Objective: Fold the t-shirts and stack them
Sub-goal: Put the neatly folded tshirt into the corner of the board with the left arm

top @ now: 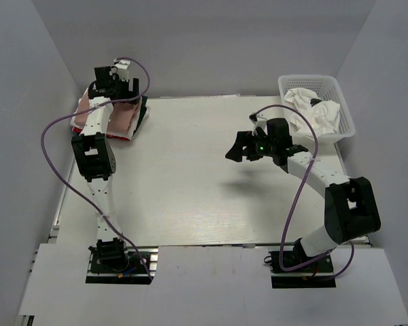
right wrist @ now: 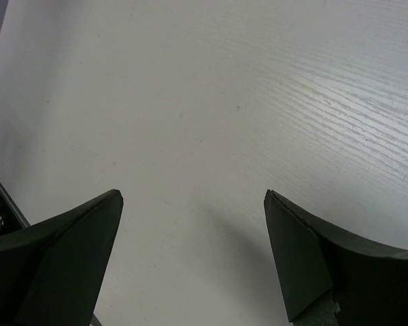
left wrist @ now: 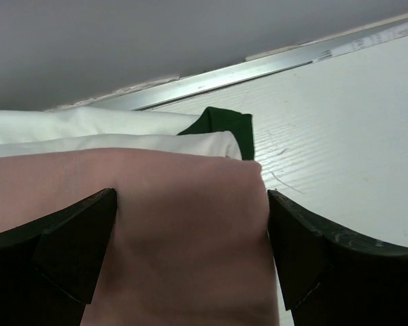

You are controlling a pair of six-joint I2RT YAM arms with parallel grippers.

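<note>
Pink shirt (left wrist: 190,231) is laid on the pile (left wrist: 122,129), long side across the bench (top: 190,176); both pairs of jaws are held apart.

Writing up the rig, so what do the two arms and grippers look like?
The left arm and right arm: white links, black joints, a looping purple cable each. The left gripper and right gripper are black with wedge-shaped fingers. A green light marks the right wrist.
</note>
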